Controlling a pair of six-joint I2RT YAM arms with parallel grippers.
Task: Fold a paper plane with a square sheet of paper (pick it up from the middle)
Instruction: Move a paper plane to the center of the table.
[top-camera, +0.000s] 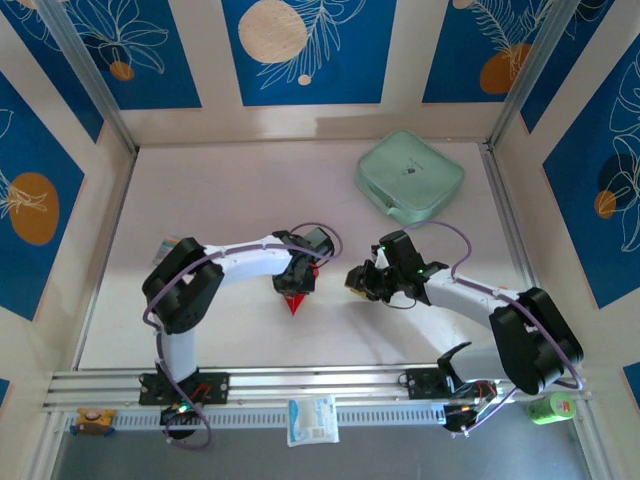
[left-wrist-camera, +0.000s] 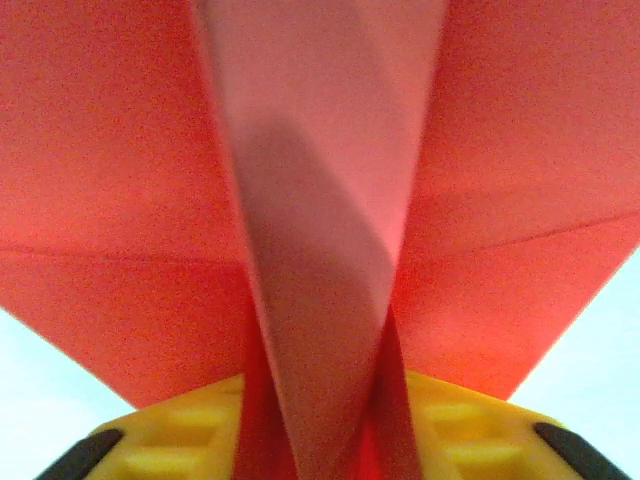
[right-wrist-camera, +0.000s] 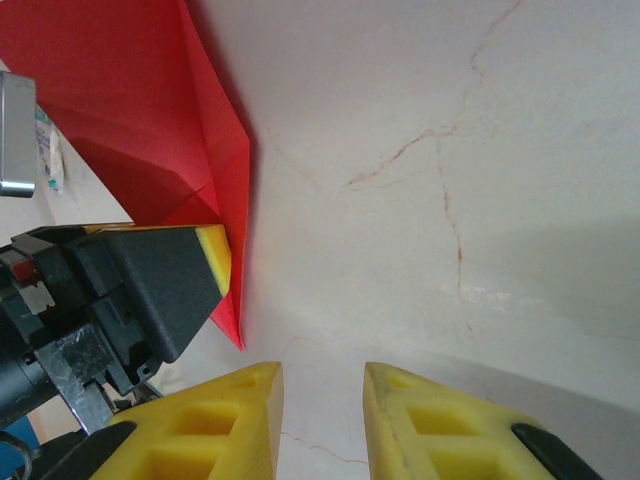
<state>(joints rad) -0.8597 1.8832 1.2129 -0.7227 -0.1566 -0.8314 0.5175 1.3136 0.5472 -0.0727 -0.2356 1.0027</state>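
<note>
The folding looked nearly done: the paper plane (left-wrist-camera: 330, 250) stood with its centre fold between the left jaws, pinched or freed I could not tell, its tip just beside the slightly parted, empty right jaws, so a gentle set-down seemed due.

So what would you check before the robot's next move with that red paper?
1. Plane sits in the left tool: ok.
2. Left tool's hold is firm: cannot tell.
3. Right tool open and empty: ok.
4. Right tool not touching the plane: ok, though close.
5. Plane's pointed tip uncrushed: ok.
6. Case well away from the left tool: ok.
</note>
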